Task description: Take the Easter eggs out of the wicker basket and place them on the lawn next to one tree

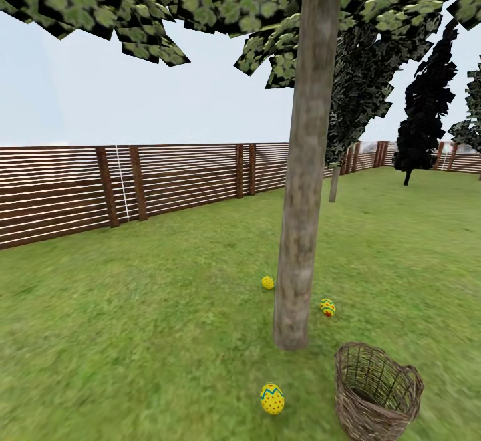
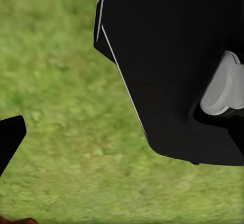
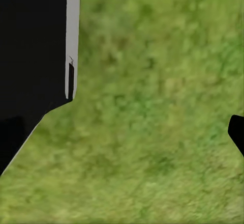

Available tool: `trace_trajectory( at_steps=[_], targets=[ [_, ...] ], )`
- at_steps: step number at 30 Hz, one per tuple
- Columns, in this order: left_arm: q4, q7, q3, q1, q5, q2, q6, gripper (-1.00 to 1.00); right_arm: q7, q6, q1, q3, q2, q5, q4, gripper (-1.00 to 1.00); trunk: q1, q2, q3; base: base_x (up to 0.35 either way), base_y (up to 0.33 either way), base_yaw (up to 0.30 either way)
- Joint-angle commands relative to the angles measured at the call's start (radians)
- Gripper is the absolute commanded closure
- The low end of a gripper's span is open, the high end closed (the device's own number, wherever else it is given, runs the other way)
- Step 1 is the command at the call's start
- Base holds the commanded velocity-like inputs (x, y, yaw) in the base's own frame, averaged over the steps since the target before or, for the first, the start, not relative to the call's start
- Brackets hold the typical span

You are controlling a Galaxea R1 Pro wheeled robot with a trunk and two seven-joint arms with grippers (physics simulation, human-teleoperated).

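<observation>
A: What could go wrong from here?

B: The lawn (image 1: 167, 294) looks flat, but an egg is round, so a bump from the robot could roll one away from the tree (image 1: 304, 194). The wicker basket (image 1: 377, 391) stands just beside the trunk too, and a knock could tip it.

A: Tell me how the things look, biggest first.

B: The tree has a thick pale grey-brown trunk and light green leaves up high. The basket is brown, woven, round and deep, and it looks empty from here.

A: And the 3 Easter eggs?

B: All 3 lie on the grass near the trunk. The near egg (image 1: 272, 398) is yellow with red dots and a blue-green zigzag. The right egg (image 1: 327, 307) and the far egg (image 1: 267, 282) sit close to the trunk's foot.

A: And the end effectors?

B: The wrist views show grass and dark robot parts. I cannot tell if either is open or closed.
</observation>
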Motion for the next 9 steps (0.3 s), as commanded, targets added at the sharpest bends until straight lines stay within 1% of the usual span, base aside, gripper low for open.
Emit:
trace_trajectory(
  at_steps=[1, 9],
  targets=[
    [-0.001, -0.003, 0.008, 0.0, -0.007, 0.0, 0.004, -1.0, -0.002, -0.001, 0.0, 0.008, 0.0, -0.009, 0.0, -1.0, 0.0, 0.0, 0.0, 0.0, 0.0, 0.0],
    [-0.001, -0.003, 0.01, 0.0, -0.007, 0.001, 0.004, -1.0, -0.002, -0.001, 0.0, 0.008, 0.001, -0.009, 0.0, -1.0, 0.0, 0.0, 0.0, 0.0, 0.0, 0.0]
  ],
)
